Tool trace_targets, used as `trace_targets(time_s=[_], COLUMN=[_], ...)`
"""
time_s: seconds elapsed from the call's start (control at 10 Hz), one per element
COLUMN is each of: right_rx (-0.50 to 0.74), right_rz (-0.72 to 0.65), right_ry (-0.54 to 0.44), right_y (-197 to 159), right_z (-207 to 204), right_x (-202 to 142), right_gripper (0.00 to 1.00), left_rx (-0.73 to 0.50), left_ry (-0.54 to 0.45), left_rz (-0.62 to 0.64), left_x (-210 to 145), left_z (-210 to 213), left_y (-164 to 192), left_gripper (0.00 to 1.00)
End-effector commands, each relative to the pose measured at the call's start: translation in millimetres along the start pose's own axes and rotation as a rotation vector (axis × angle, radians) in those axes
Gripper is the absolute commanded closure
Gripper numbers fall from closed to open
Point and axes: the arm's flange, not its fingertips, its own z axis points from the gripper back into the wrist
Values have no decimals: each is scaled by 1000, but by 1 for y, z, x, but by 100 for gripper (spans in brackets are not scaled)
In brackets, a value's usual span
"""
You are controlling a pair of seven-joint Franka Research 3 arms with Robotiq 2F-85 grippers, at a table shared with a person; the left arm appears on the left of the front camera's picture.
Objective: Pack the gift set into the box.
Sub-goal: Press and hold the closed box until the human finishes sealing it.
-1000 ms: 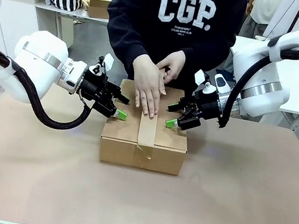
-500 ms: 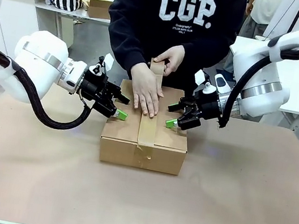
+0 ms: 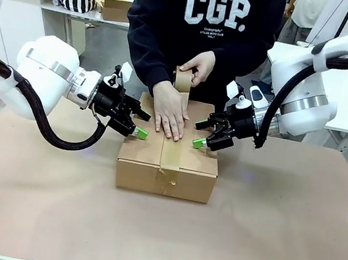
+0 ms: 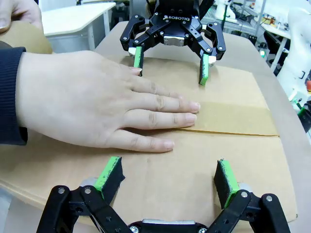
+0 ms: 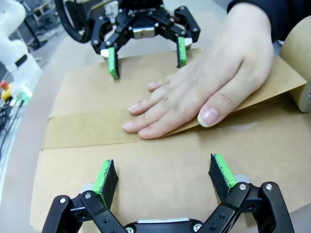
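Paper-covered surface (image 3: 276, 240) carries the closed box (image 3: 167, 169) at its middle, where a person's hand (image 3: 170, 110) presses brown tape (image 3: 170, 156) along the top seam. Left pincer (image 3: 139, 132) and right pincer (image 3: 199, 143) both rest spread open on the box's top, gripping nothing.

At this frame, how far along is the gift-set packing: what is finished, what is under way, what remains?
Done: the box is closed, flaps flat, nothing of the set visible outside it. Under way: a person's hand presses brown tape along the top seam while the other hand holds the tape roll raised at the far edge. The left gripper and right gripper, both open, rest on the lid at either side. Left: cutting the tape and finishing the seal.
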Motion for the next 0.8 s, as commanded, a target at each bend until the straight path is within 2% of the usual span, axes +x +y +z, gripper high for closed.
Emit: trace_targets(time_s=[0.0, 0.7], right_rx=[-13, -13], right_rz=[-2, -2], right_ry=[-2, -2], right_y=[3, 3], right_z=[-2, -2], right_x=[-6, -6], right_gripper=[0, 0], left_rx=[-2, -2], left_ry=[4, 4], left_rz=[-8, -8], left_x=[-5, -5], left_z=[0, 0], left_y=[-1, -1], left_gripper=[0, 0])
